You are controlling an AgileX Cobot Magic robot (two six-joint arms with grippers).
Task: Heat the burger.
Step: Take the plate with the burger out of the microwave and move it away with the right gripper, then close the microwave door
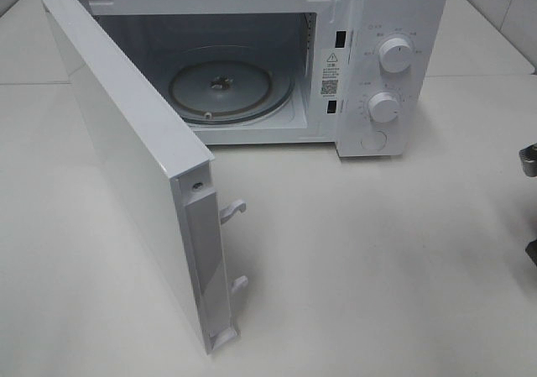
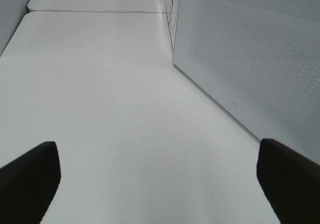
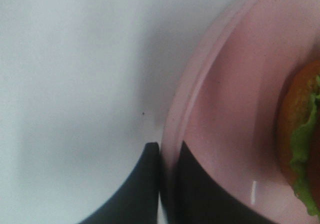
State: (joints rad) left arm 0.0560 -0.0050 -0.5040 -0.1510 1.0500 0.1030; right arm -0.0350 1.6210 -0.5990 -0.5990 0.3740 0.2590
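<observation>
Now, white microwave oven (image 1: 252, 66) stands door-wide, glass turntable (image 1: 225, 87) bare | pink round plate (image 3: 225, 109) pinched at rim by right gripper (image 3: 167, 156) | burger (image 3: 300, 139) sits on plate, off overhead view | left gripper (image 2: 160, 176) spread, empty | step: carrying; next: slide plate level onto turntable.
</observation>
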